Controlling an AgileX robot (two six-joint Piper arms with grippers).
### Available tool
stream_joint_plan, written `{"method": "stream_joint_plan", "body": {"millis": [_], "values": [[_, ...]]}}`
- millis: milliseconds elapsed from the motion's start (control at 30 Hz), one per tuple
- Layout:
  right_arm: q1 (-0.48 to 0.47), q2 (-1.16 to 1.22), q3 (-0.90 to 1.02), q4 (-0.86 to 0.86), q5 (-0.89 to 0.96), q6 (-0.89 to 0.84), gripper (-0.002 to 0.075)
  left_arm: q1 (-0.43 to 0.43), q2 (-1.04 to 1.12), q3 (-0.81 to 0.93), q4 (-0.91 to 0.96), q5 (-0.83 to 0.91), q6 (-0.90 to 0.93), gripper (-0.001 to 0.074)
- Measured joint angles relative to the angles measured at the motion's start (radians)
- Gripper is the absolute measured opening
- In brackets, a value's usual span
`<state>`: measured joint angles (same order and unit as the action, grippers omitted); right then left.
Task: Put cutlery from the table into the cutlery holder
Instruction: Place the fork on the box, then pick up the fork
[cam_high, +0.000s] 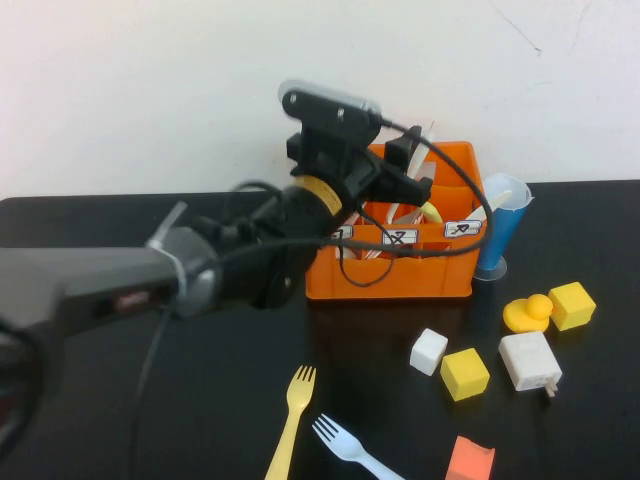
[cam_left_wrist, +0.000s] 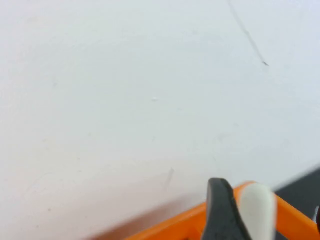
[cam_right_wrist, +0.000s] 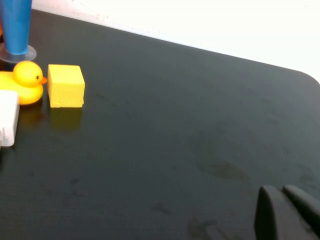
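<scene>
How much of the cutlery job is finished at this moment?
Partly done. The cutlery holder already has pale pieces standing in its compartments. The left claw hangs above it, part open and holding nothing. A yellow fork and a light blue fork lie on the table. The right claw is low over bare table, shut and empty.

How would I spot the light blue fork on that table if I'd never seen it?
Start at the orange cutlery holder at the back, where the left gripper hovers; the right gripper sits low over bare table. Come to the near edge: the light blue fork lies right of the longer yellow fork, prongs toward the crate.
</scene>
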<state>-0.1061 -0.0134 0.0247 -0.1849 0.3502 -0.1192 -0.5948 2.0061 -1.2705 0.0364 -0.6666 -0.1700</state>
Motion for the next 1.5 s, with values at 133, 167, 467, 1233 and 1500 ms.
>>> {"method": "stream_joint_plan", "body": {"millis": [133,167,467,1233,1500], "values": [[0.000,0.000,0.000,0.000,0.000,0.000,-0.0003,0.000,-0.136,0.000,0.125,0.266,-0.096,0.0367],[0.000,0.000,0.000,0.000,0.000,0.000,-0.0003,0.000,-0.180,0.000,0.158,0.356,-0.143,0.0363],[0.000,0.000,0.000,0.000,0.000,0.000,-0.0003,-0.025,-0.428,0.000,0.200,1.204,-0.245,0.0155],[0.000,0.000,0.000,0.000,0.000,0.000,-0.0003,-0.031,-0.063,0.000,-0.070,1.545,0.080,0.0410],[0.000,0.000,0.000,0.000,0.000,0.000,-0.0003,-0.031,-0.021,-0.002,-0.118,1.481,0.081,0.0410]]}}
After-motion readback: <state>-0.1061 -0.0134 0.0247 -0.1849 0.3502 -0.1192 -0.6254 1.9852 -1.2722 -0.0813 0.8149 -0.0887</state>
